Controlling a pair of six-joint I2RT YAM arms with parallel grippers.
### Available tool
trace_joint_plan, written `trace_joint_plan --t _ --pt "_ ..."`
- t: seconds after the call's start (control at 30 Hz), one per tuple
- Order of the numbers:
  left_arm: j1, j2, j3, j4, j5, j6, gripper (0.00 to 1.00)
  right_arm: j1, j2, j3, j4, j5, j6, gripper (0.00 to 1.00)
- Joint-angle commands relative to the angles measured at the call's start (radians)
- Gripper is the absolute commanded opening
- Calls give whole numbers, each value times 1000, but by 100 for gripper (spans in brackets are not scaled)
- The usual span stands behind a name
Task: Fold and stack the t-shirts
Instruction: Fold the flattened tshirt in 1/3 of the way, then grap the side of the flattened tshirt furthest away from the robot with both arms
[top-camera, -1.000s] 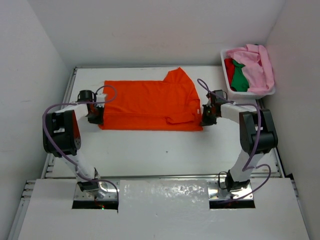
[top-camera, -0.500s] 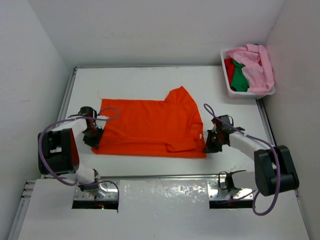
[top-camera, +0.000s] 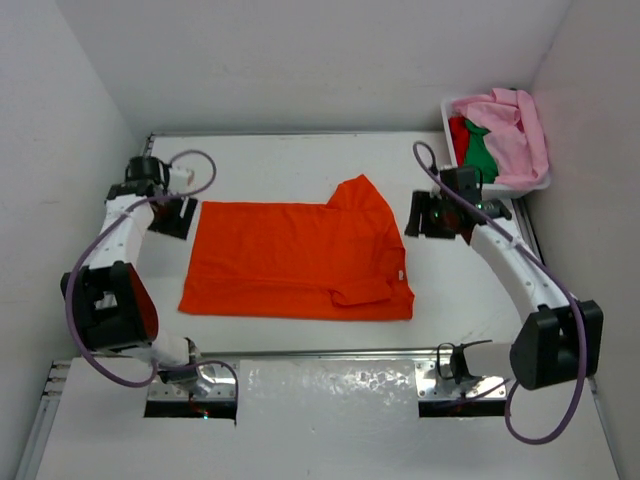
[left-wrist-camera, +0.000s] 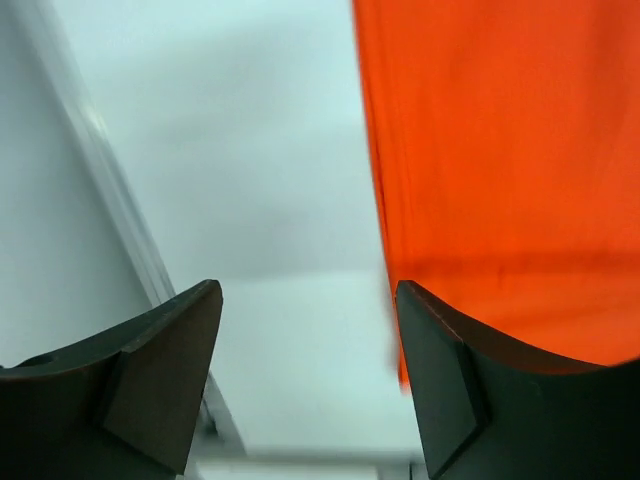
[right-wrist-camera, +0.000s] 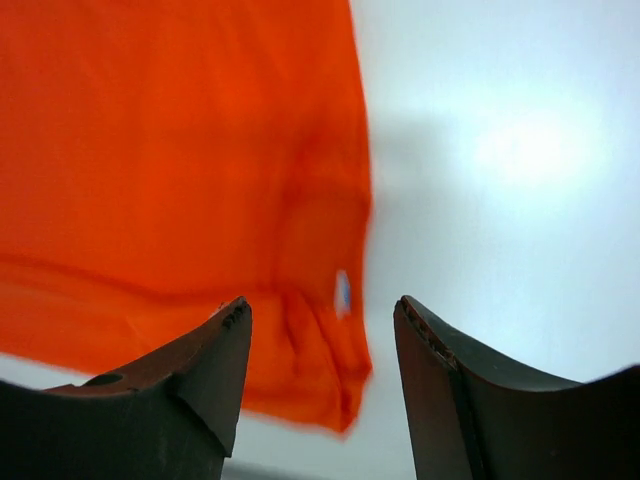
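Black left tool (top-camera: 172, 216) spread, empty, just beside the far-left corner of the orange t-shirt (top-camera: 290, 262). Right tool (top-camera: 432, 217) spread, empty, near its sleeve. Shirt flat, mid-worktop (top-camera: 300, 165). Pink t-shirt (top-camera: 520, 130), green t-shirt (top-camera: 480, 155) and red t-shirt (top-camera: 458, 132) in white basket (top-camera: 500, 188).

The white worktop (top-camera: 300, 165) carries one orange t-shirt (top-camera: 290, 262), lying flat between the left gripper (top-camera: 178, 218) and the right gripper (top-camera: 425, 218). Its far left corner is just beside the left gripper. A white mesh basket (top-camera: 500, 188) stands at the worktop's far right corner, just beyond the right gripper.
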Motion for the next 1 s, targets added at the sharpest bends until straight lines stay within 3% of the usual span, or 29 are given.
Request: trace_joint_plan --t 0.0,0.07,0.17,0.23,0.4,0.47,0.57,0.7,0.93,0.97 --pt "15 32 122 150 126 -79 69 4 125 189 115 -44 -88 58" --pt "17 121 159 194 212 -140 67 5 284 278 161 -68 -107 58" --pt "15 285 289 221 270 -206 65 5 540 588 124 -81 -119 57" --pt "15 386 328 242 286 -234 65 5 668 712 100 -102 -127 57" --pt "14 500 368 368 318 -240 67 5 1077 1078 40 -105 -137 57" --pt "15 529 365 415 292 -237 68 7 1170 1202 56 -200 -133 58" --pt "14 586 386 423 304 -234 69 22 1264 1238 100 -222 -133 61" --pt "8 649 379 431 318 -269 69 34 1257 1131 158 -226 -128 60" --pt "-14 692 346 488 283 -294 68 57 1261 1123 178 -185 -124 52" --pt "-14 695 351 492 281 -294 67 59 1270 1134 175 -182 -124 48"
